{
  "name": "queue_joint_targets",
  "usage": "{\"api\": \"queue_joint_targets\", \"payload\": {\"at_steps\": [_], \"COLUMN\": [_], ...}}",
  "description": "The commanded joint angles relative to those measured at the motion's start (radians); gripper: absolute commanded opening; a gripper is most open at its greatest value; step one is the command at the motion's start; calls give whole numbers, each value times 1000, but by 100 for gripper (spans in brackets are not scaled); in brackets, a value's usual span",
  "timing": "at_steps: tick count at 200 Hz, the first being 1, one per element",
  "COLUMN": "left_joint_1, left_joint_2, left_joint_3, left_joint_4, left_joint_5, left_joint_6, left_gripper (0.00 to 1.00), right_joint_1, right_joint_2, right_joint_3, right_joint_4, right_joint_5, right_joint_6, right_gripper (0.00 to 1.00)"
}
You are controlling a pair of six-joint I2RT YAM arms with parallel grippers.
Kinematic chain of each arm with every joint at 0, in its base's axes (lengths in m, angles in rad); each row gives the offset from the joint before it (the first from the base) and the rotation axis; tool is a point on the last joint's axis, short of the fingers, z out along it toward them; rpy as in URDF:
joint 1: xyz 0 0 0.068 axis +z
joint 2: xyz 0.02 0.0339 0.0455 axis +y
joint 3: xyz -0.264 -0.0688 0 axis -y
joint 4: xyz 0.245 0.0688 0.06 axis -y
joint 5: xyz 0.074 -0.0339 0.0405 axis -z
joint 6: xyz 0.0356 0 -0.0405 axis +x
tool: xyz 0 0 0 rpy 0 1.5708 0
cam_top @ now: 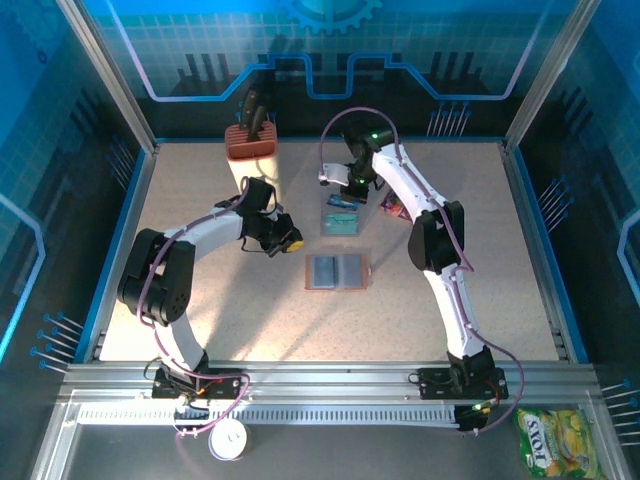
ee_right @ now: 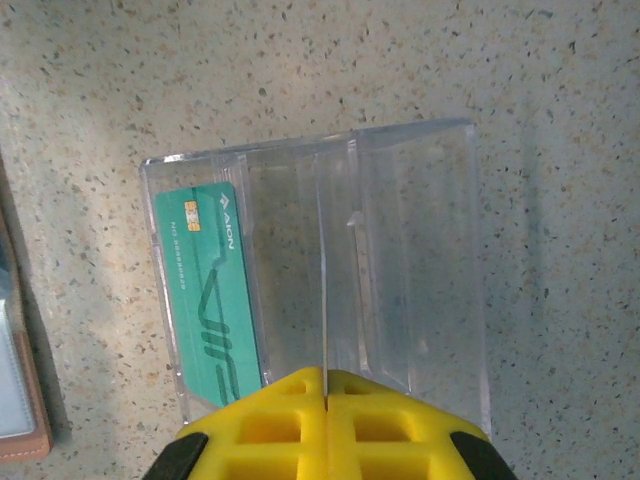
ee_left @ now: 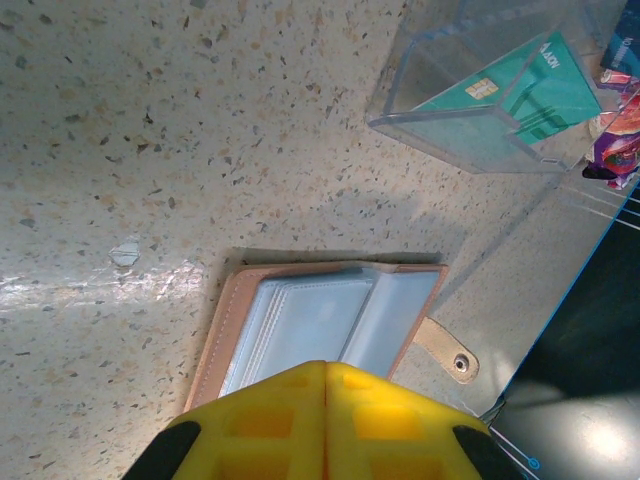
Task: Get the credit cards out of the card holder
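Closed left end effector (ee_left: 325, 378) hovers near flat-open card holder (cam_top: 337, 271), long axis left-right.

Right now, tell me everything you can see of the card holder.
The card holder is a small tan-brown bifold, leather-like with a stitched rim, lying open and flat on the speckled table. Pale blue-grey sleeves fill its inside; I see no card in them. A strap tab with a round snap sticks out from one edge. Only the table seems to touch it.
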State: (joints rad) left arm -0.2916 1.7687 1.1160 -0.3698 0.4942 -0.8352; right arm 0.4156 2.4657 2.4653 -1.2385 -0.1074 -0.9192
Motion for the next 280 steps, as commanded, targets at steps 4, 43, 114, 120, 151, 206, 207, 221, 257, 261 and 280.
{"api": "queue_joint_targets", "payload": {"at_steps": [4, 43, 114, 120, 151, 206, 207, 221, 257, 261, 280], "left_joint_1": [9, 9, 9, 9, 9, 2, 2, -1, -10, -11, -15], "left_joint_2": [12, 9, -5, -6, 0, 7, 7, 0, -25, -28, -38], "left_joint_3": [6, 5, -22, -23, -22, -39, -39, -50, -90, -96, -122], "left_joint_4": [-19, -17, 5, 7, 23, 75, 76, 87, 121, 125, 143], "left_joint_5": [15, 13, 15, 15, 27, 44, 45, 44, 42, 41, 41], "left_joint_6": [8, 8, -4, -4, -10, -31, -31, -33, -38, -38, -35], "left_gripper": [8, 8, 8, 8, 8, 8, 8, 8, 8, 8, 8], "right_joint_1": [-3, -5, 2, 5, 15, 32, 33, 39, 54, 54, 60], "right_joint_2": [24, 6, -25, -27, -56, -237, -241, -300, -466, -485, -555], "right_joint_3": [24, 23, -27, -30, -68, -346, -351, -437, -684, -713, -830], "right_joint_4": [-3, 60, 145, 145, 155, 323, 326, 382, 557, 577, 648], "right_joint_5": [52, 103, 85, 82, 46, 2, 1, -8, -28, -23, 1], "right_joint_6": [-11, 21, 83, 90, 150, 382, 388, 465, 682, 708, 834], "right_gripper": [12, 20, 18, 17, 14, 16, 16, 16, 21, 21, 19]}}
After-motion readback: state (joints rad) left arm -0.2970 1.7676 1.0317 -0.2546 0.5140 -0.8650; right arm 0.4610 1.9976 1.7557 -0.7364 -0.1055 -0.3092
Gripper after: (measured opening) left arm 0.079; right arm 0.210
